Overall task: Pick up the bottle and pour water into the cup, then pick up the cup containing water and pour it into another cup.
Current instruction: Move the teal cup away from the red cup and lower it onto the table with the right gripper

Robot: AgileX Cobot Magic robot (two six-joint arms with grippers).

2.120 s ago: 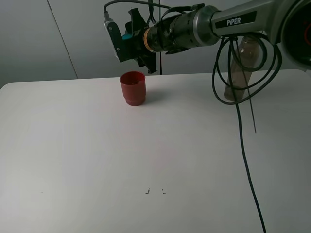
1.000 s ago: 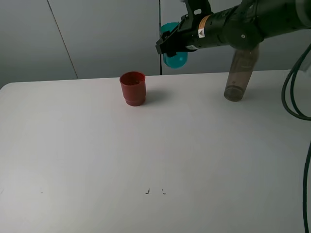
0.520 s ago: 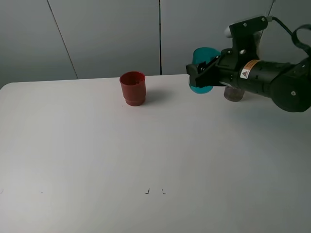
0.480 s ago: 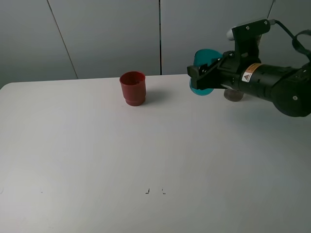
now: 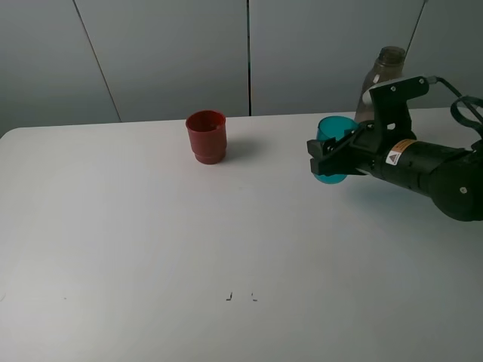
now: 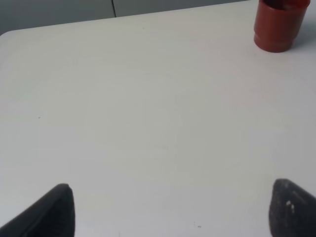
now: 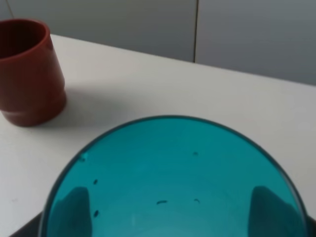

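Right gripper holds the teal cup upright above the white table.

On the white table [image 5: 151, 241], the opaque red-brown plastic cup with a stepped base [image 5: 206, 136] stands upright toward the far edge. Well to its right, the right gripper [image 5: 326, 160] pinches the teal translucent plastic tumbler [image 5: 332, 158] by its sides. Behind that arm rises the tall smoky grey-brown translucent bottle [image 5: 385, 72], uncapped. The left gripper [image 6: 168, 210] has its fingertips spread wide apart over bare table, holding nothing.
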